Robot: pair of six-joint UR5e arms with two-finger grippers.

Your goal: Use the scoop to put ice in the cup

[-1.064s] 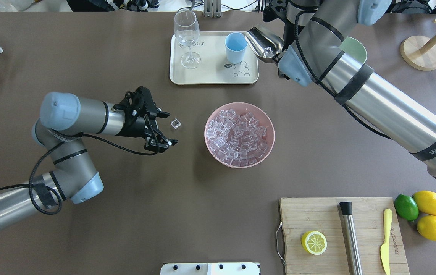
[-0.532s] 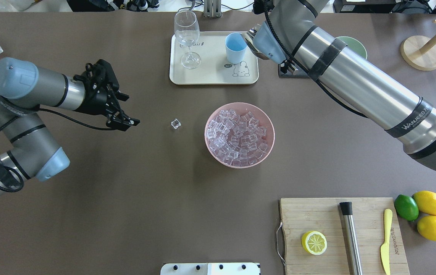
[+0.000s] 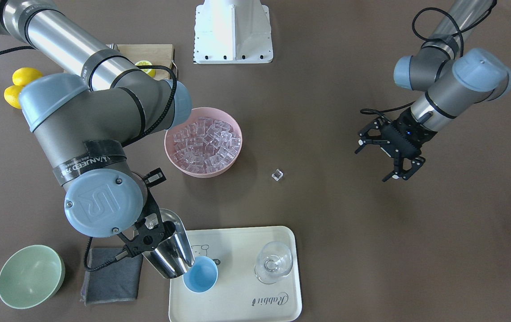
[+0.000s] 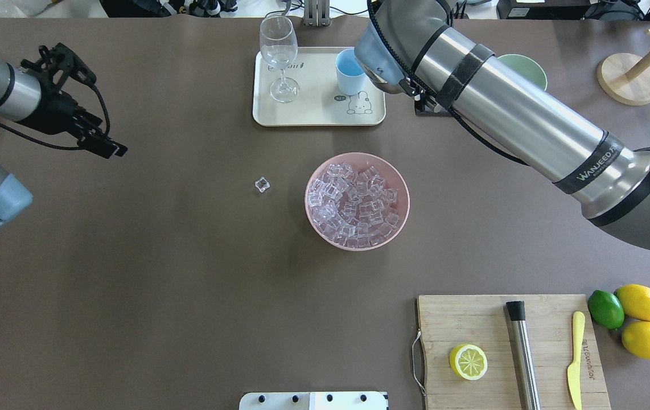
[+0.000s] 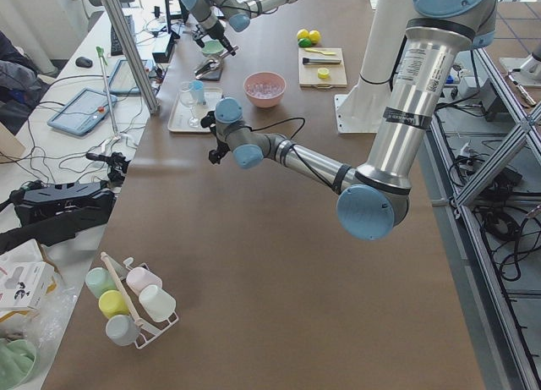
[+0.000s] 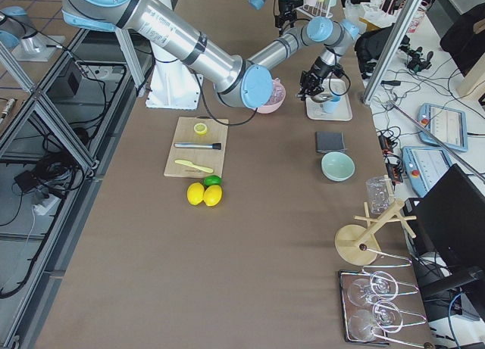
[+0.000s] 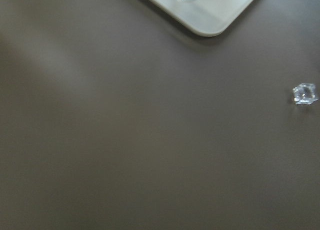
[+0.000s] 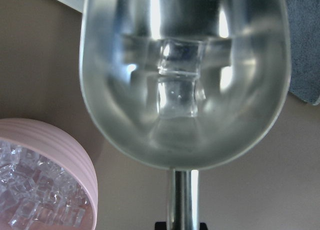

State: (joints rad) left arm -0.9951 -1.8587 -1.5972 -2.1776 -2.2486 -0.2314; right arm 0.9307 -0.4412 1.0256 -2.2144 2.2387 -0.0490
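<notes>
Scoop (image 3: 171, 250): steel, tilted mouth-down, lip at the near rim of the cup (image 3: 200, 274). The right wrist view looks straight into the trough (image 8: 185, 75). Two ice cubes sit against the shiny wall, one next to the other.

Right gripper (image 3: 148, 235): black fingers pinched on the back end of the scoop. The thin handle (image 8: 183, 197) runs down to them at the bottom edge of the wrist view.

Cup: light blue, upright, on the cream tray (image 3: 233, 243), at the tray's end nearest the right arm. A wine glass (image 3: 273, 261) stands on the same tray, apart from the cup, toward the other end.

Ice (image 3: 206, 143): most of it is heaped in the pink bowl (image 3: 166, 145), mid-table and well apart from the tray. One loose cube (image 3: 277, 174) lies on the bare table (image 3: 327, 112) beside the bowl, on the left arm's side. It also shows at the right edge of the left wrist view (image 7: 305, 94).

Left gripper (image 3: 378, 163): fingers spread, holding nothing, over bare table well apart from the loose cube.

Further out: a grey cloth (image 3: 112, 277) lies flat just beside the tray, under the right wrist. A green bowl (image 3: 5, 268) sits just beyond the cloth. A cutting board (image 4: 473, 319) lies at the robot's near right.
</notes>
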